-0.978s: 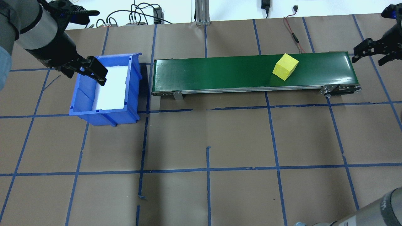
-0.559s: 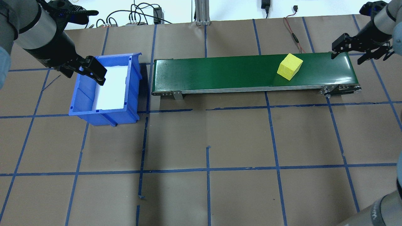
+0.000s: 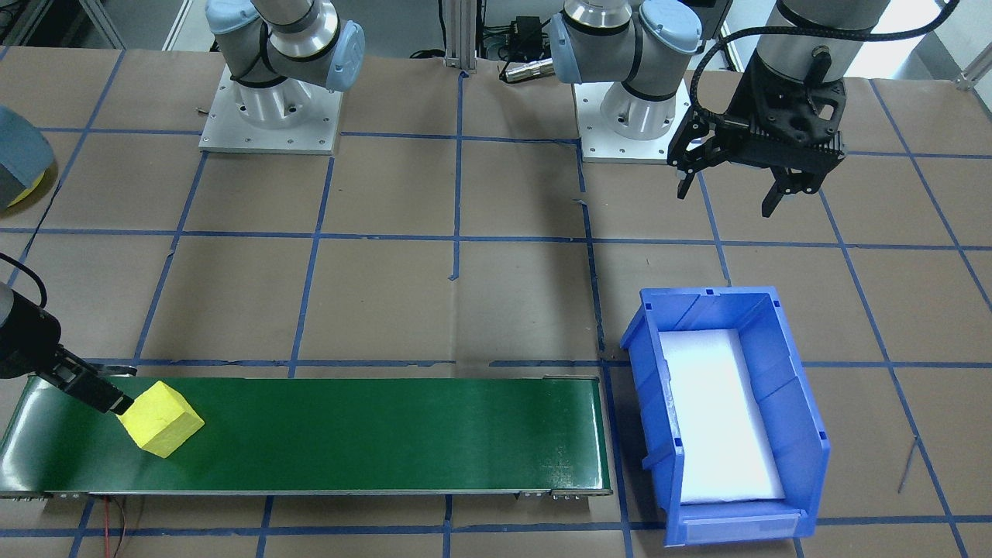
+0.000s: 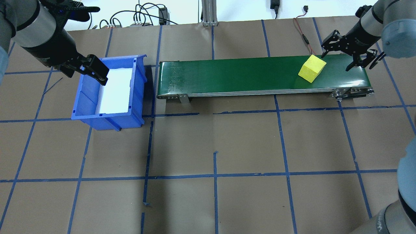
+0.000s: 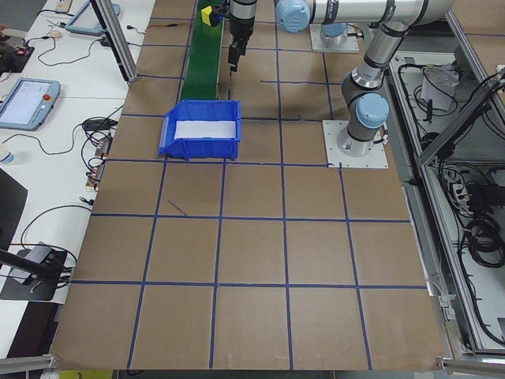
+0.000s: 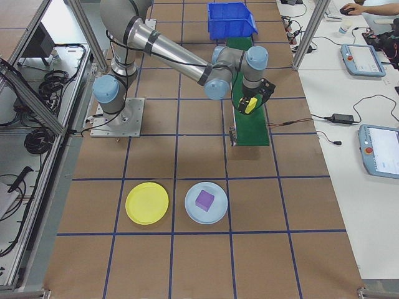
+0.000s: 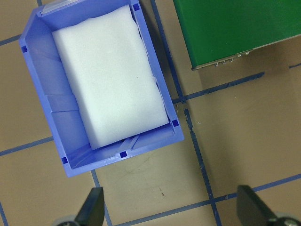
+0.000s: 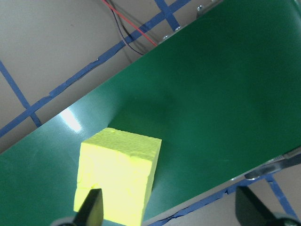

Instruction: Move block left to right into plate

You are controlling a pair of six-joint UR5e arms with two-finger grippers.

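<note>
Since the earlier overhead frames the right gripper (image 4: 351,56) has come in from the table's far right edge to hang over the right end of the green conveyor belt (image 4: 227,74), and the yellow block (image 4: 312,68) has ridden further right along the belt to meet it. That gripper's jaws are spread wide with nothing between them; in the overhead view one fingertip sits just beside the block's upper right corner, and in the front-facing view a finger (image 3: 105,395) looks to be touching or nearly touching the block (image 3: 160,418). From the right wrist camera the block (image 8: 120,176) lies low and to the left on the belt, close to one finger, not centred between the two.

The left gripper (image 4: 85,69) has barely shifted; it hangs above the left rim of the blue bin (image 4: 110,89), jaws spread and empty, with white foam padding (image 7: 110,75) lining the bin below it.

The yellow plate (image 6: 147,203) lies on the table well apart from the belt, just beside a pale blue plate (image 6: 206,203) that carries a purple block (image 6: 204,200).
</note>
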